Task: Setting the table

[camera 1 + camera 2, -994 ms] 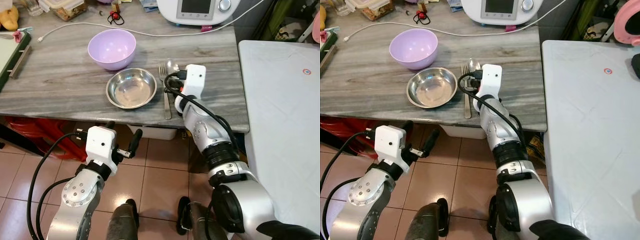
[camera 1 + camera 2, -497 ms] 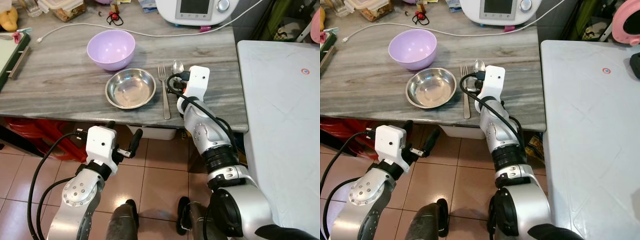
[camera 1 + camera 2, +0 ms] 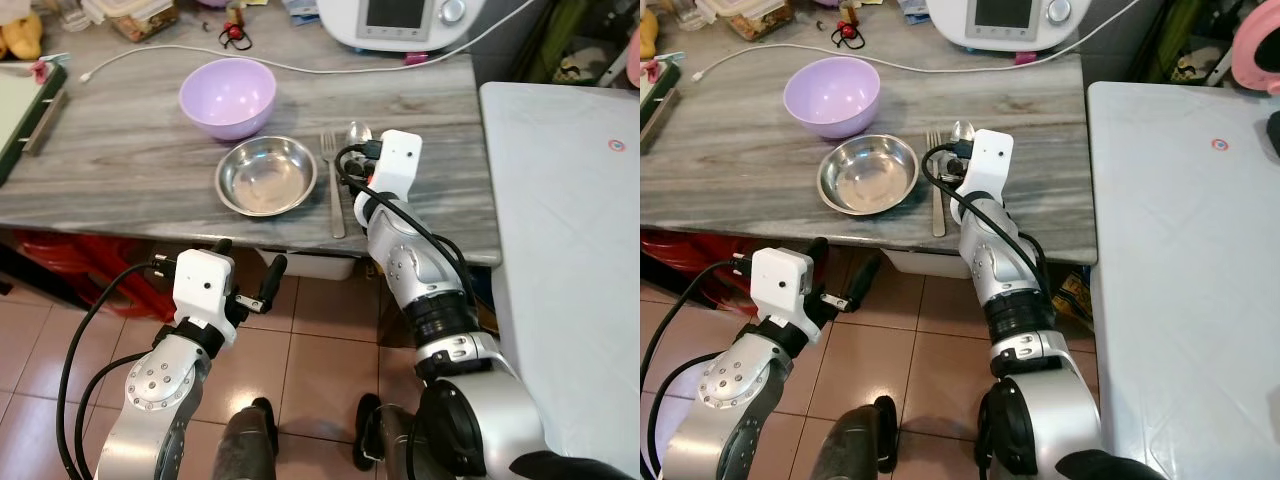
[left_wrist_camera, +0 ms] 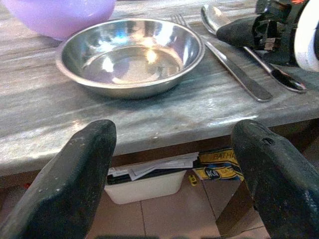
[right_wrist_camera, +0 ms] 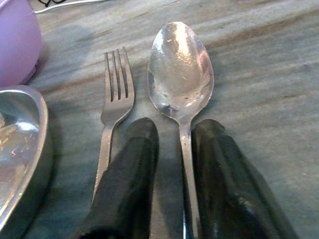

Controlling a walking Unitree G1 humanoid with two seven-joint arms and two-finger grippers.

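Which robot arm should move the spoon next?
The right one, probably. The right gripper already has its fingers on either side of the spoon handle on the table; the left gripper is held in front of the table edge.

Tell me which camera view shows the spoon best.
The right wrist view: the spoon lies close up on the table, its bowl fully visible, its handle running between the right pincer fingers. The left wrist view shows it side-on, partly hidden by that pincer. In the eye views just its bowl peeks out.
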